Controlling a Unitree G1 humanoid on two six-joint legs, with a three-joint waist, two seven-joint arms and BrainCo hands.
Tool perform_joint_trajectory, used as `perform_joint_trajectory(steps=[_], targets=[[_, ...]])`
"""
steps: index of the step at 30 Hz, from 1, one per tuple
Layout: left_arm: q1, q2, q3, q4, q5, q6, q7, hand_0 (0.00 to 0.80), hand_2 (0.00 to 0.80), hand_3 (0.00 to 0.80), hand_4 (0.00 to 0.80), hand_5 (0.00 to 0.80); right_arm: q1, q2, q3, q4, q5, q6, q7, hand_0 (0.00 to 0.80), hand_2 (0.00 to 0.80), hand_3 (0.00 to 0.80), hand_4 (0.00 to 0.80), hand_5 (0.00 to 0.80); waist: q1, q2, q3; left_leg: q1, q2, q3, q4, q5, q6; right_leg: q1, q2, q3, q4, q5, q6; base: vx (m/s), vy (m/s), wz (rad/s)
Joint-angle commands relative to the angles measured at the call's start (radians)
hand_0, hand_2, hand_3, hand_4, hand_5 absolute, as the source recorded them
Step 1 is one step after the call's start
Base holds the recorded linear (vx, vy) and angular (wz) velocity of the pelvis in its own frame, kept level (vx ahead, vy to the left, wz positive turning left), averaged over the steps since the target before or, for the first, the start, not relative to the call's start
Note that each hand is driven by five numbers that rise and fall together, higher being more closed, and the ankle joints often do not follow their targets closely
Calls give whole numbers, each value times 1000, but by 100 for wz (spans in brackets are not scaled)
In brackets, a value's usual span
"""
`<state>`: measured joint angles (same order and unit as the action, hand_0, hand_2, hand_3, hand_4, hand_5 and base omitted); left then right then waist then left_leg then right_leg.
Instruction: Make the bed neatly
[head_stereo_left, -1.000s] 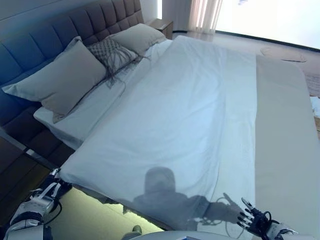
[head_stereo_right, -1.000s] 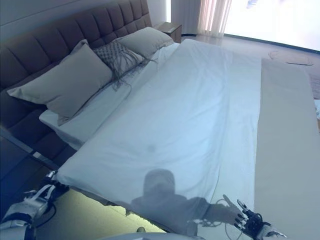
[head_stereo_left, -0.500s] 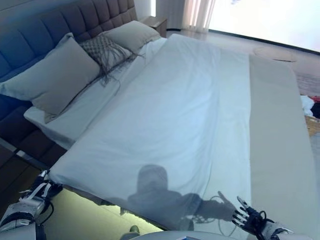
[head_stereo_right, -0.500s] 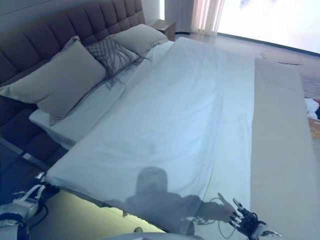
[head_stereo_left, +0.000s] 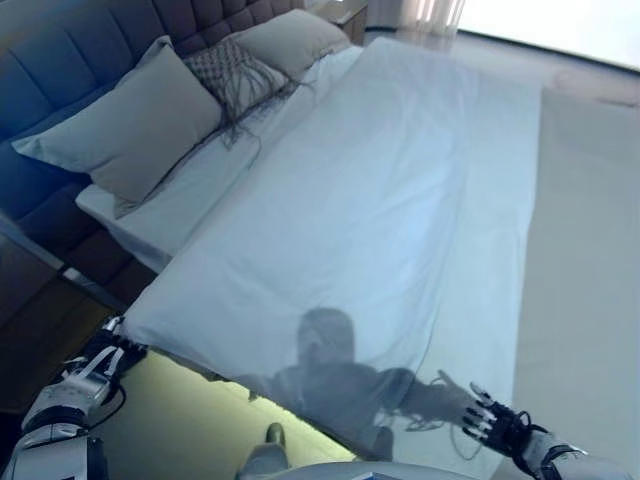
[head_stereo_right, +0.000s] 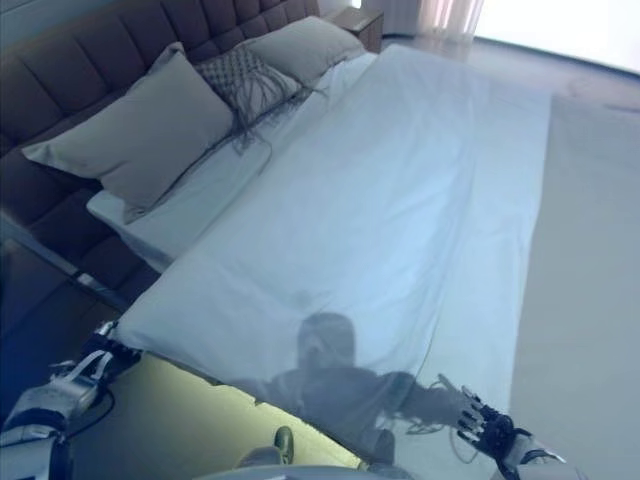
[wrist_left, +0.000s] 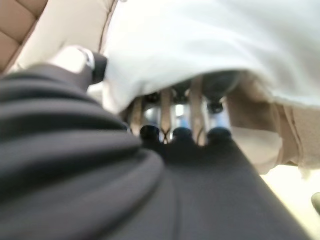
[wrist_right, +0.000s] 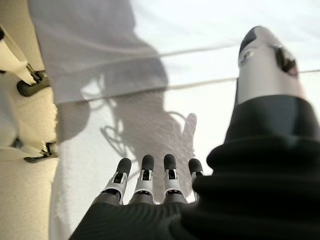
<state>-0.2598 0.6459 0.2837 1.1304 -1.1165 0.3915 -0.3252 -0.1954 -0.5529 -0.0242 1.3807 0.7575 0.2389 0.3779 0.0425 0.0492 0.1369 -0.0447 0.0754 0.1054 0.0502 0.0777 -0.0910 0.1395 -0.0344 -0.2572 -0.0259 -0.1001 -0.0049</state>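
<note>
A white duvet (head_stereo_left: 380, 200) lies spread flat over most of the bed, with my shadow on its near end. My left hand (head_stereo_left: 98, 358) is at the duvet's near left corner. In the left wrist view its fingers (wrist_left: 165, 107) run under the white cloth and the thumb presses on the cloth's edge, so it pinches the corner. My right hand (head_stereo_left: 495, 425) hovers open, fingers straight, just over the duvet's near right part; it also shows in the right wrist view (wrist_right: 150, 185). A white sheet (head_stereo_left: 190, 195) shows bare between the duvet and the pillows.
Two beige pillows (head_stereo_left: 130, 125) (head_stereo_left: 290, 35) and a patterned cushion (head_stereo_left: 235, 75) lean on the dark padded headboard (head_stereo_left: 60, 80). A beige cover (head_stereo_left: 590, 250) runs along the bed's right side. A nightstand (head_stereo_left: 345, 12) stands at the far corner. A wooden nightstand is at the left.
The whole view has shifted as the camera moved, looking more steeply down. Both hands keep their places relative to the duvet; the duvet lies as before.
</note>
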Motion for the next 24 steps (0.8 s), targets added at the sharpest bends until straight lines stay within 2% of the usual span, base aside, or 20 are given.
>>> perform_joint_trajectory(steps=[1, 4, 6, 7, 13, 18, 24], targets=[[49, 122, 55, -39, -76, -110, 22, 800, 800, 800, 800, 800, 4, -6, -5, 19, 7, -6, -6, 0, 0, 0, 0, 0, 24, -62, -15, -15, 10, 26, 154, -89, 26, -35, -42, 25, 137, -46, 50, -72, 173, -28], [47, 111, 54, -23, -75, -126, 33, 800, 800, 800, 800, 800, 16, -14, -18, 37, 17, -4, -20, 0, 0, 0, 0, 0, 11, -50, -15, 3, 54, -3, 141, -43, 6, -45, -49, 40, 166, -58, 48, -37, 146, -24], [47, 109, 55, -8, -72, -131, 36, 800, 800, 800, 800, 800, 22, -24, -28, 47, 14, 6, -32, 0, 0, 0, 0, 0, 5, -41, -17, 13, 63, -23, 124, -28, -3, -46, -55, 49, 175, -65, 48, -29, 228, -18], [47, 106, 55, 5, -74, -135, 40, 800, 800, 800, 800, 800, 27, -31, -37, 55, 6, 7, -40, 0, 0, 0, 0, 0, 0, -31, -18, 24, 54, -34, 110, -39, -6, -47, -64, 57, 179, -67, 53, -20, 295, -13], [72, 118, 81, 52, -90, -147, 61, 800, 800, 800, 800, 800, 59, -63, -81, 78, -32, 15, -39, 0, 0, 0, 0, 0, -18, 12, -27, 104, 6, -35, 22, -111, -15, -45, -110, 65, 157, -38, 87, -23, 313, 1], [109, 173, 141, 93, -89, -125, 76, 800, 800, 800, 800, 800, 71, -57, -73, 79, -35, 18, -24, 0, 0, 0, 0, 0, -11, 16, -31, 130, -26, -35, -3, -148, 2, -30, -128, 76, 123, -12, 108, -25, 235, -1], [153, 256, 210, 123, -99, -96, 78, 800, 800, 800, 800, 800, 67, -68, -57, 72, -37, 5, -14, 0, 0, 0, 0, 0, 12, 6, -28, 127, -59, -29, 20, -186, 35, -17, -146, 86, 79, 20, 128, -57, 215, -9]])
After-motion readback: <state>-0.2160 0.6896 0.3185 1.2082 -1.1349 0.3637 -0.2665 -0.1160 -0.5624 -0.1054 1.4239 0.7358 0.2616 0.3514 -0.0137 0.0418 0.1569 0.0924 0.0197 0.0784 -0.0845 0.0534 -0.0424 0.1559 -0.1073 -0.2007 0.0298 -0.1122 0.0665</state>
